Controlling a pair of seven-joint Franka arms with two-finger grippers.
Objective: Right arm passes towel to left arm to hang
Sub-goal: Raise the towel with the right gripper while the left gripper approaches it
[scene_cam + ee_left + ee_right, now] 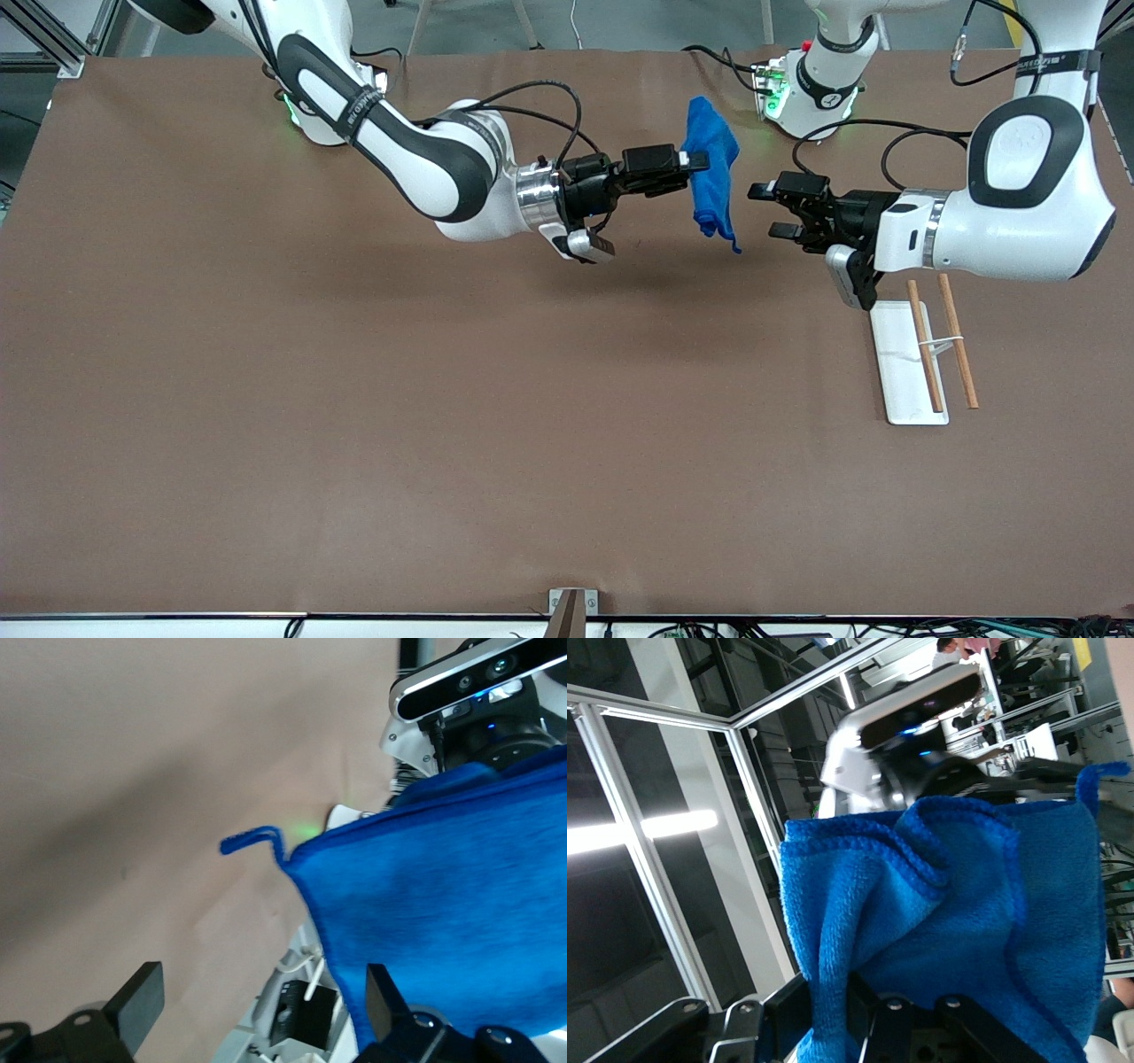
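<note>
Nearest the camera, the rack [909, 361] waits while the right gripper [700, 161] pinches the limp, light towel [711, 177] in mid-air; the left gripper [769, 211], spread wide, should probably clamp its hanging hem.

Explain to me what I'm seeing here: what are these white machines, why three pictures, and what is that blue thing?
These are two robot arms at a brown table, each ending in a two-finger gripper. One picture looks down from a high camera facing them; the other two come from cameras on each arm's wrist. The right gripper is shut on a blue towel, holding it up in the air over the table. The left gripper hovers beside the towel with its fingers open, not gripping it. Near the left arm's end of the table lies a white rack base with two wooden rods.
</note>
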